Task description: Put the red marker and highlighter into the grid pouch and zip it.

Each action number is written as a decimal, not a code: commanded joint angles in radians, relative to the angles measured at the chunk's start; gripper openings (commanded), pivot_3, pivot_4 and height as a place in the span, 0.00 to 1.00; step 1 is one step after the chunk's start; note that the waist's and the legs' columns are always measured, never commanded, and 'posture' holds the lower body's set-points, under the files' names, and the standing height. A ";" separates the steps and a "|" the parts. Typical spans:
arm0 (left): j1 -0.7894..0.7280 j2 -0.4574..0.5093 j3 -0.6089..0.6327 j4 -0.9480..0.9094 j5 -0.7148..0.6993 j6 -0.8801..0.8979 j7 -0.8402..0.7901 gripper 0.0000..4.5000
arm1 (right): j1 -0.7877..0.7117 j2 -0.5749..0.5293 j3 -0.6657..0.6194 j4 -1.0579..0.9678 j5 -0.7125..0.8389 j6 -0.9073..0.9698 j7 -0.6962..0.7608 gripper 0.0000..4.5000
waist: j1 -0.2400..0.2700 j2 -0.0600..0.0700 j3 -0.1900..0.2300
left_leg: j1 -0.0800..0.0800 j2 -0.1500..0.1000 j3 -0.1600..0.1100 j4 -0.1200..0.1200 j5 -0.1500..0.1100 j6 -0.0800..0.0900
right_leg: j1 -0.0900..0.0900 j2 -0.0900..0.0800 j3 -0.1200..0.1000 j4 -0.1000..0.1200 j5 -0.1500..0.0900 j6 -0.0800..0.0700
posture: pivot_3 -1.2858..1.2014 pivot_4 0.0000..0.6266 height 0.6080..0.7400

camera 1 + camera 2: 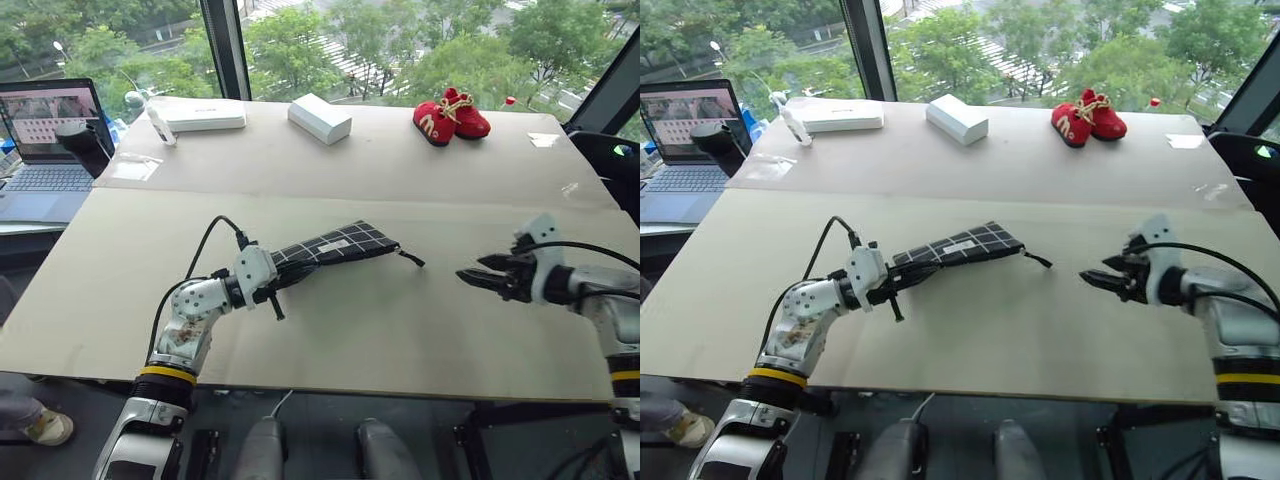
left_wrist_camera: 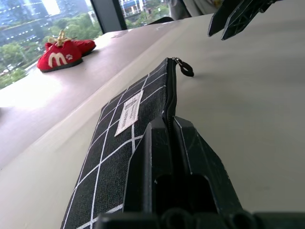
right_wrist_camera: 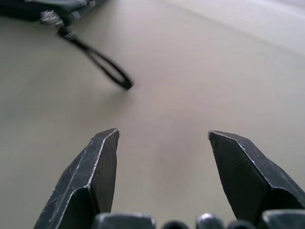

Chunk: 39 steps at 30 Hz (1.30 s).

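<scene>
Light source: daylight from the windows (image 1: 400,40) behind the far edge of the tabletop (image 1: 400,340); bright and even.
Glare: pale sheen on the far half of the tabletop; washed-out white patch at the upper corner of the left wrist view.
Shadows: soft and faint, a thin one under the grid pouch (image 1: 335,247) and its pull cord (image 3: 102,64).
Focus, left wrist view: the pouch's white label (image 2: 127,113) is sharp; the red shoes (image 2: 64,52) are slightly soft.
Focus, right wrist view: the right hand (image 3: 162,143) is fairly crisp, while the cord and pouch corner are blurred.
Distortion: window frames lean outward toward the sides in the head views.
</scene>
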 commanded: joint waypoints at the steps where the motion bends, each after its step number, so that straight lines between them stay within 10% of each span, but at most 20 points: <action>1: -0.083 -0.025 -0.020 0.091 -0.029 -0.115 -0.103 0.00 | 0.105 -0.037 -0.120 -0.141 0.113 -0.008 0.106 0.74 | -0.002 0.000 0.000 | 0.000 0.000 0.000 0.000 0.000 0.000 | 0.000 0.000 0.000 0.000 0.000 0.000 | 0.52 0.24 0.92; 12: -0.273 -0.106 -0.045 0.506 0.007 -0.409 -0.320 0.00 | 0.297 0.049 -0.185 -0.339 0.175 0.017 -0.006 0.74 | -0.004 0.000 0.000 | -0.001 -0.001 0.000 0.001 0.000 0.000 | 0.000 0.000 0.000 0.000 -0.001 0.002 | 0.52 0.24 0.92; 18: -0.276 -0.131 -0.012 0.520 -0.032 -0.388 -0.327 0.44 | 0.316 0.045 -0.179 -0.347 0.184 0.016 -0.034 0.75 | -0.001 -0.001 0.000 | -0.001 -0.001 -0.001 0.002 0.000 0.000 | 0.000 0.000 0.000 0.000 -0.001 0.002 | 0.52 0.24 0.92; 22: -0.236 -0.152 0.042 0.363 -0.117 -0.145 -0.222 0.76 | 0.289 0.030 -0.166 -0.309 0.170 -0.005 -0.039 0.75 | -0.001 -0.001 0.000 | -0.001 -0.001 -0.001 0.002 0.000 0.000 | 0.000 0.000 0.000 0.001 -0.001 0.002 | 0.52 0.24 0.92; 30: -0.032 -0.099 0.154 -0.172 -0.240 0.554 0.228 0.76 | 0.190 0.012 -0.130 -0.181 0.146 -0.047 -0.015 0.75 | -0.011 0.000 0.000 | -0.001 0.000 -0.002 0.001 0.000 0.001 | 0.000 0.000 0.000 0.002 -0.001 0.002 | 0.52 0.24 0.92; 39: 0.248 0.031 0.338 -0.456 -0.303 0.765 0.406 0.76 | 0.069 0.030 -0.083 0.027 0.104 -0.123 0.013 0.75 | -0.013 0.000 0.000 | 0.000 0.000 -0.002 0.001 0.000 0.000 | 0.001 0.000 0.000 0.001 0.000 0.002 | 0.52 0.24 0.92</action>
